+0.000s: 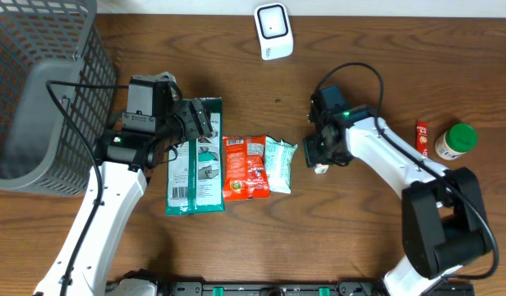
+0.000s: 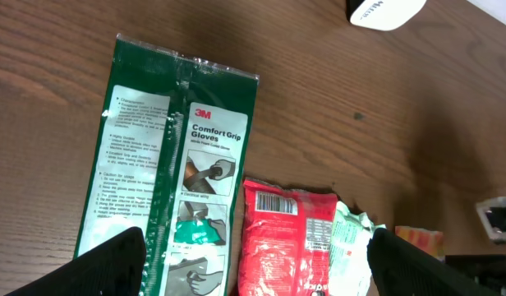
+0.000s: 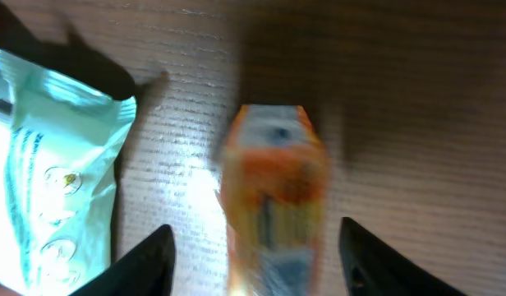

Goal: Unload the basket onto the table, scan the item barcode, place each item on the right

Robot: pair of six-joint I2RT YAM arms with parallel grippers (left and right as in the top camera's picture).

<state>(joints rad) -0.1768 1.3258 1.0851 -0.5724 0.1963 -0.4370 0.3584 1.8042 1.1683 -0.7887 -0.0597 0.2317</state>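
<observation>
Right wrist view had the right gripper (image 3: 255,238) open, jaws standing wide on either side of the small orange box (image 3: 273,177) and touching neither flank. The box lay on the table (image 3: 401,99) directly under the gripper, lengthwise between the fingers, and it was too blurred to make out a barcode. A mint-green packet (image 3: 56,164) sat just off the left finger.

My read: for a clean pickup, the fingers should close squarely on the box's long sides and stay off its printed faces. That way the code, wherever it is, can be turned toward the scanner (image 1: 273,31), which stood well ahead of the gripper. The mint-green packet was close, and the gripper was letting go of the box.

Overhead, the right arm was bent at the elbow, with the wrist tipped down over the box. The left arm reached forward with its wrist pitched down. The left gripper (image 2: 257,251) was open too, holding nothing, above the glove package (image 2: 179,156).
</observation>
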